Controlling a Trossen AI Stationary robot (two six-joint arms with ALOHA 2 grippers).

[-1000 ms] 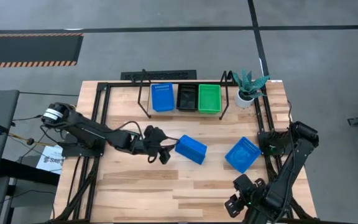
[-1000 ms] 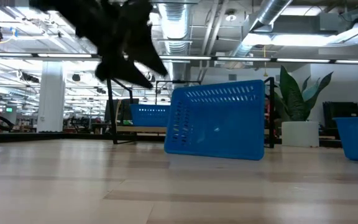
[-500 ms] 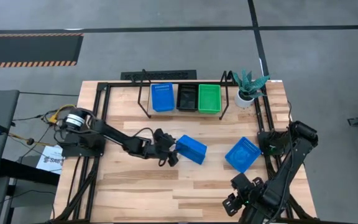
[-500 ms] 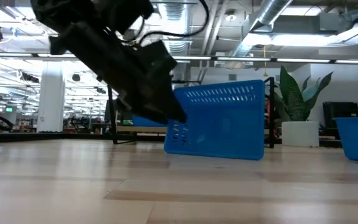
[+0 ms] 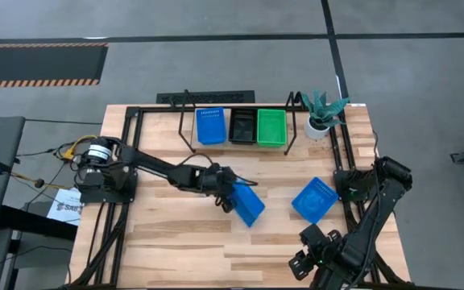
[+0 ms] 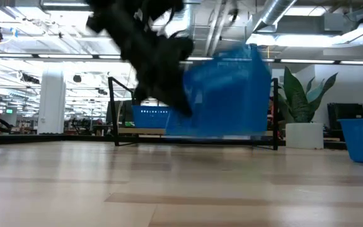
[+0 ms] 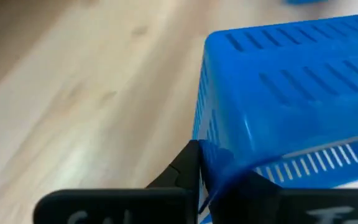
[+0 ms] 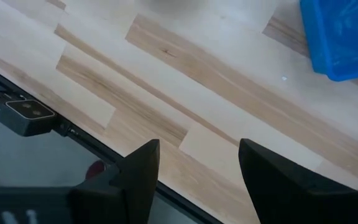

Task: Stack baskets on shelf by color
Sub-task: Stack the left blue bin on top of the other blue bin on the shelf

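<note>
A pale wooden bench (image 5: pixel 176 242) with a black frame stands on a grey floor, filling the middle and lower part of the high view. Near its upper edge sits the low black wire shelf with looped ends (image 5: pixel 188 129), holding three perforated plastic baskets side by side: a blue one (image 5: pixel 210 126) on the left, a black one (image 5: pixel 242 126) in the middle and a bright green one (image 5: pixel 271 127) on the right. Just right of the shelf stands a spiky green plant in a white pot (image 5: pixel 321 115).

The left gripper (image 5: pixel 225 193) reaches to the centre of the frame, its jaws clamped on the rim of a blue perforated rectangular basket (image 5: pixel 246 204). In the low view this held blue basket (image 6: pixel 225 91) is clear of the bench surface and tilted; the left wrist view shows the dark fingers (image 7: pixel 182 171) pinching its wall at one corner.

Another blue basket (image 5: pixel 313 199) lies on the bench at centre right, well apart from the held one.

The right gripper (image 8: pixel 194 165) waits at the lower right of the high view, at the bench's near edge, jaws spread wide and holding nothing.
</note>
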